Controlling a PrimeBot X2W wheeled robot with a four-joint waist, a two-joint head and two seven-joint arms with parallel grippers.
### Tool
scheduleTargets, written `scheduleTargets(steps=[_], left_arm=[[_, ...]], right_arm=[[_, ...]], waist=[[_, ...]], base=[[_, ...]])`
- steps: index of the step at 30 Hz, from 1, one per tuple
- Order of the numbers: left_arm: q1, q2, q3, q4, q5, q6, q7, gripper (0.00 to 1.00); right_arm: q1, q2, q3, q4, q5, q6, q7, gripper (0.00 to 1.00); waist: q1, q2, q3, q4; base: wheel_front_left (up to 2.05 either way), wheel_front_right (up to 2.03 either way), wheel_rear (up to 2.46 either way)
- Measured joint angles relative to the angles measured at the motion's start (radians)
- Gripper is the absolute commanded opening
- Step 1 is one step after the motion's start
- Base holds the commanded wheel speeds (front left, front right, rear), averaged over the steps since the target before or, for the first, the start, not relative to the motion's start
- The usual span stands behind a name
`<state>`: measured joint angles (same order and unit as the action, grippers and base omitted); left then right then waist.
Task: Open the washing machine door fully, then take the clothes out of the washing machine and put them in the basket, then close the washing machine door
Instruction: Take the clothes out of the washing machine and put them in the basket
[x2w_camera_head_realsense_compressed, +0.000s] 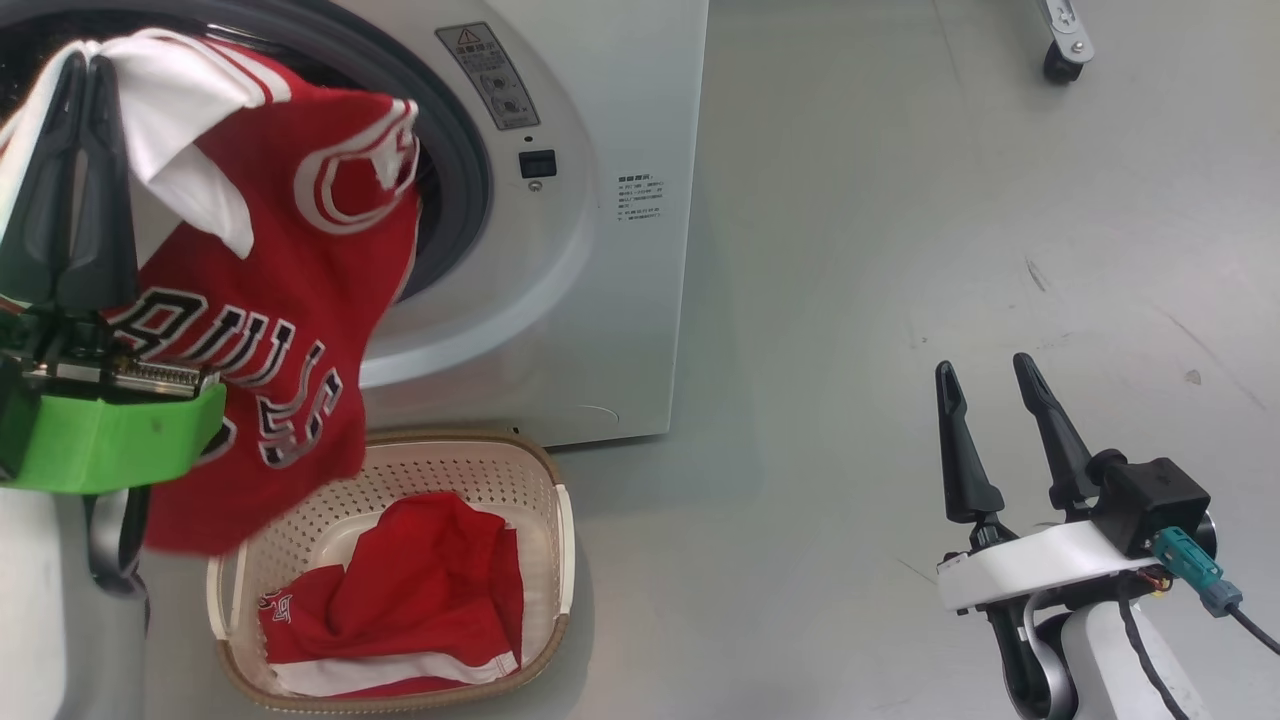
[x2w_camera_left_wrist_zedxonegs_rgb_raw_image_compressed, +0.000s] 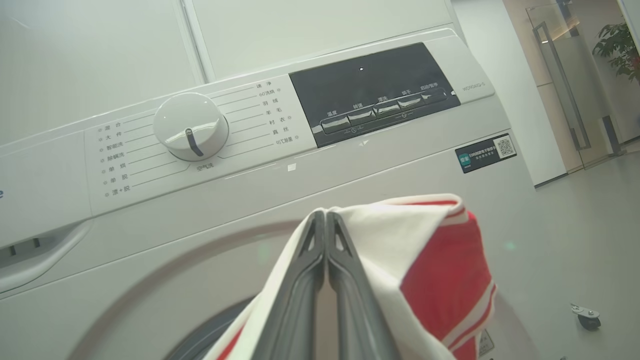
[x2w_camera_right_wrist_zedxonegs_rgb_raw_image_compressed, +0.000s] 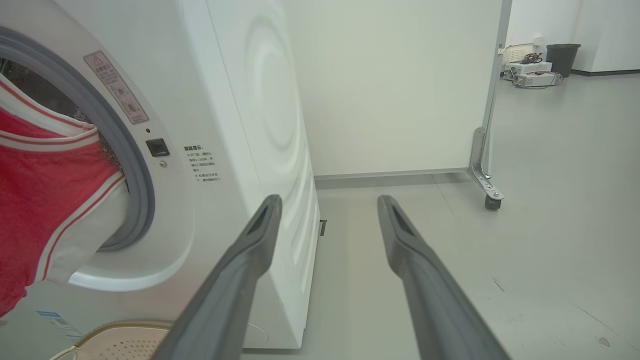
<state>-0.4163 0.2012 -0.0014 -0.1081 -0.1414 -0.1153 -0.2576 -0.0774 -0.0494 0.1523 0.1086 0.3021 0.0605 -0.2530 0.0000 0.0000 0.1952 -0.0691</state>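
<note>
Two red garments counted. One, a jersey (x2w_camera_head_realsense_compressed: 290, 300) with white-edged black lettering, hangs from the left hand (x2w_camera_head_realsense_compressed: 88, 62), whose fingers are pressed together on its white edge. It hangs in front of the one washing machine (x2w_camera_head_realsense_compressed: 600, 250), at its round opening. The second garment (x2w_camera_head_realsense_compressed: 430, 590) lies crumpled in the one basket (x2w_camera_head_realsense_compressed: 450, 480), on the floor (x2w_camera_head_realsense_compressed: 900, 200) just before the machine. The right hand (x2w_camera_head_realsense_compressed: 985, 367) is well off to the side, fingers apart, empty.

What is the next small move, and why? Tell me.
Probably carry the left gripper rightward and down over the basket, then release: it is shut on the red jersey, which hangs partly beyond the basket's left rim.
</note>
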Motion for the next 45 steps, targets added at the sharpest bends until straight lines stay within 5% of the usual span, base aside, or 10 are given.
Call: scheduleTargets(steps=[12, 28, 45], left_arm=[[0.09, -0.014, -0.001, -0.045, 0.01, 0.0, 0.0, 0.0], [0.214, -0.016, -0.068, 0.112, 0.009, -0.005, 0.0, 0.0], [0.254, 0.066, -0.126, 0.414, 0.072, -0.009, 0.046, 0.0]], right_arm=[[0.001, 0.0, 0.0, -0.001, -0.003, 0.005, 0.0, 1.0], [0.002, 0.001, 0.012, -0.012, -0.006, 0.01, 0.0, 1.0], [-0.02, 0.002, 0.027, -0.024, -0.006, 0.016, 0.0, 1.0]], waist=[[0.0, 0.0, 0.003, 0.003], [0.0, 0.0, 0.052, -0.013], [0.0, 0.0, 0.132, -0.069]], base=[[0.0, 0.0, 0.0], [0.0, 0.0, 0.0], [0.0, 0.0, 0.0]])
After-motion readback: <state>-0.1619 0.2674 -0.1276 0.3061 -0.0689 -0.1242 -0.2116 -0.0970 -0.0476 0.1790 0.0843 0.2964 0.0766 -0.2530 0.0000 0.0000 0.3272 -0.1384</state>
